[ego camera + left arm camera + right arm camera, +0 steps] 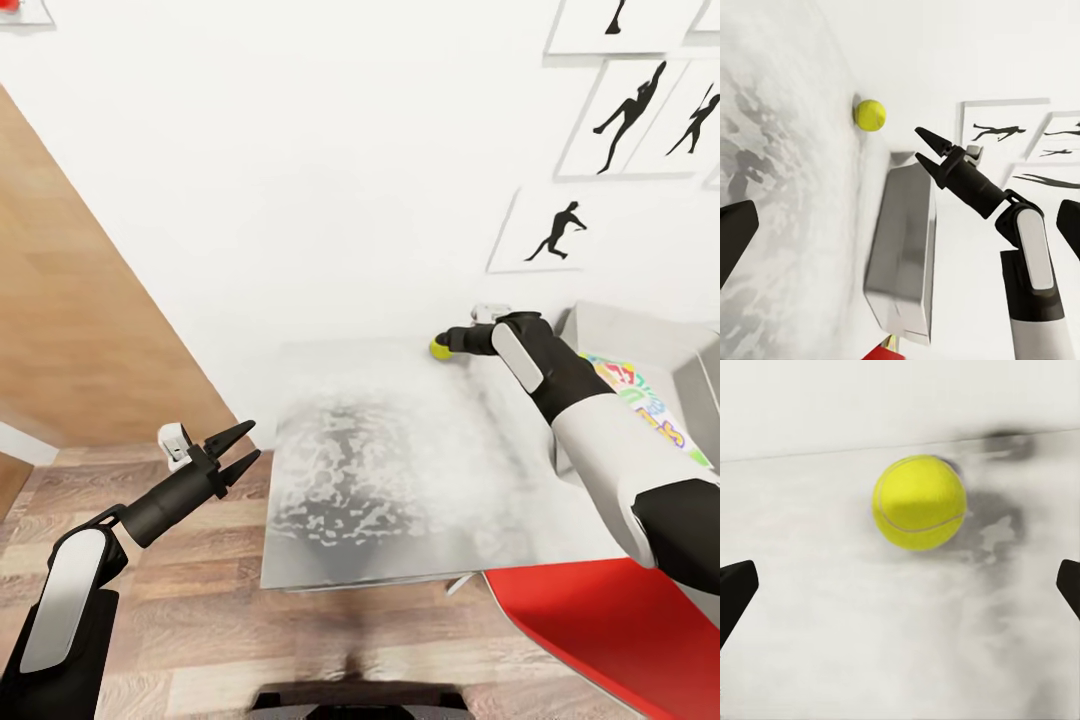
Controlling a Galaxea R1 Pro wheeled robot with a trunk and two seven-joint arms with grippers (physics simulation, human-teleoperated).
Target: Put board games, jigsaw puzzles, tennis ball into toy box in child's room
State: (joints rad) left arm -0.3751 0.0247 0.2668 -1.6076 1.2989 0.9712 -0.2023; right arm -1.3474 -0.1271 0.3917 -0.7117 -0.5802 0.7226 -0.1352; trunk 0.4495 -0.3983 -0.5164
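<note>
1. Toy box [690,345] at table's [400,500] right end, colourful board game [645,400] inside.
2. Tennis ball [438,348] on table by wall, outside box.
3. Right gripper [921,145] spread, empty, near ball.
4. Left gripper [243,446] spread, empty, off table.

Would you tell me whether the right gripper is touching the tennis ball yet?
Apart: the left wrist view shows bare wall between the right gripper and the tennis ball.

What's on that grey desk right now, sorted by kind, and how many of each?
Tennis ball: 1
Toy box: 1
Colourful board game lying in the box: 1
Total: 3, all on the desk. Part of the box is hidden behind the robot's right arm, so more may be inside.
</note>
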